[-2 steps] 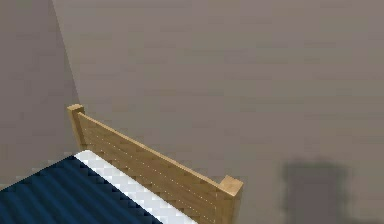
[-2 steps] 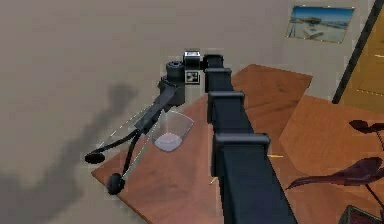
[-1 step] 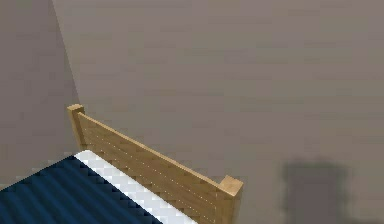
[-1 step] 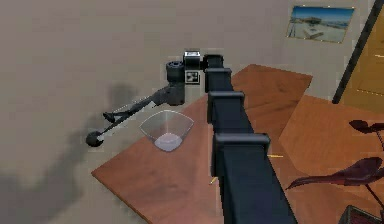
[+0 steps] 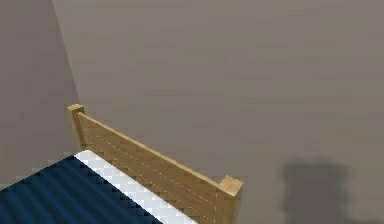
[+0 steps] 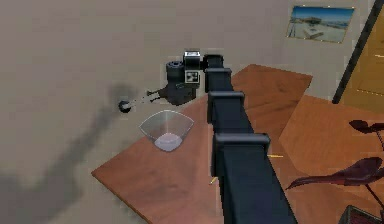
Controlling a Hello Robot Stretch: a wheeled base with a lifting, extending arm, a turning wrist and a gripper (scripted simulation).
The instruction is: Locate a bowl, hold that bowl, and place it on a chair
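I see the arm [image 6: 240, 140] in the arm side view as a dark square bar that rises from the bottom edge and reaches out across a reddish-brown wooden desk [image 6: 160, 185]. At its far end are the two small white squares with black marks, and left of them is the dark body of the tool [image 6: 135, 101]. Its thin fingers [image 6: 148, 98] point toward the view's left, past the desk's edge, with grey wall behind their tips.

The bowl [image 6: 167, 130] stands on the desk near its left edge, just left of the arm and just below the tool's body in the picture. It is pale and see-through, with a whitish patch in its bottom. I cannot tell how the fingers are set, and with the bowl so close under the tool I cannot tell whether it holds anything. I also cannot tell whether the tool touches the bowl or is clear of it.

Farther out, a framed picture [image 6: 320, 22] hangs on the wall at the upper right, with a yellow-brown wooden edge just right of it. Dark red leaf-like shapes [image 6: 345, 172] lie over the desk at the view's right.

In the forward view I see a bed [image 5: 70, 190] at the lower left, with a dark blue cover and a white strip along its end. A light wooden end board [image 5: 150, 170] with a post at each corner runs across it, set against plain grey walls.
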